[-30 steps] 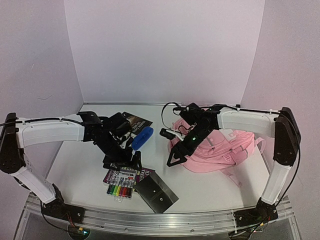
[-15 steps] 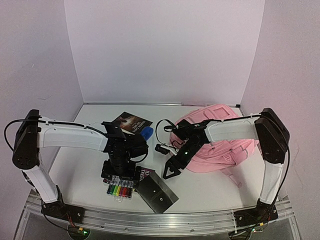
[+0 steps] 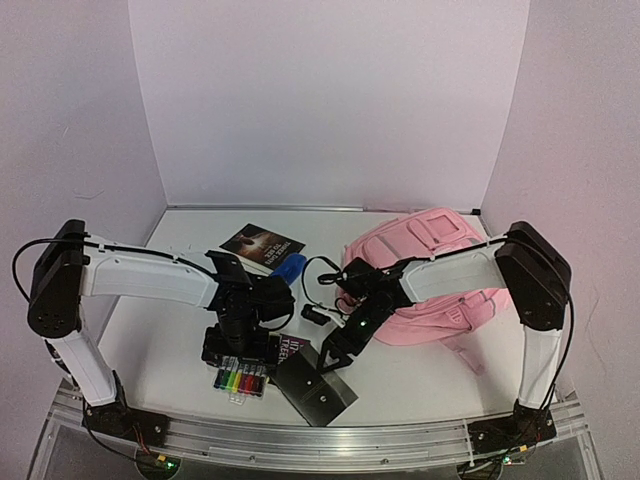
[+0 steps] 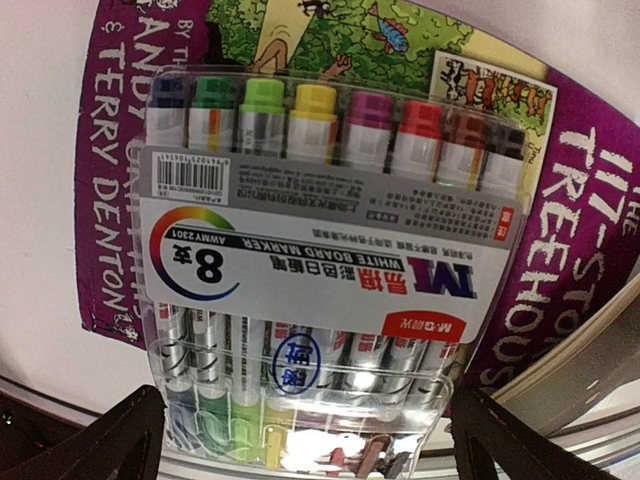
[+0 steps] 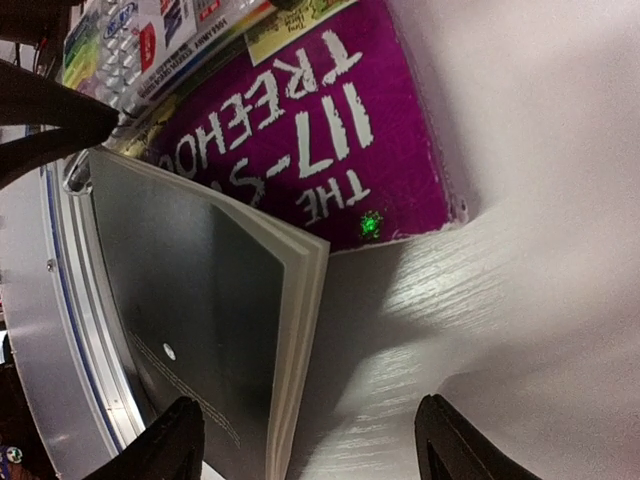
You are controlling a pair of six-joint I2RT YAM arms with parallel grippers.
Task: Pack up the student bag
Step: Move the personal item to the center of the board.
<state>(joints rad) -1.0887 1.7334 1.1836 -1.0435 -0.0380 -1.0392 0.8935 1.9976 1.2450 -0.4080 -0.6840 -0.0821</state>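
Overhead; wrist views near purple book (image 5: 300, 130)

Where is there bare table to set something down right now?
Front right, between the black notebook and the student bag. Also the back strip between the dark booklet and the bag. Crowded at front centre: marker pack, purple book, left arm and right arm reaching in.

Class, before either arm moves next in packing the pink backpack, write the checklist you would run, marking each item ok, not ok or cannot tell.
1. Left gripper open: ok, jaws stand either side of the marker pack's end.
2. Marker pack free to lift: ok, it lies on top of the purple book.
3. Right gripper empty: ok, open over the black book's edge.
4. Student bag open to receive items: cannot tell, no opening shows.
5. Grippers apart from each other: ok.
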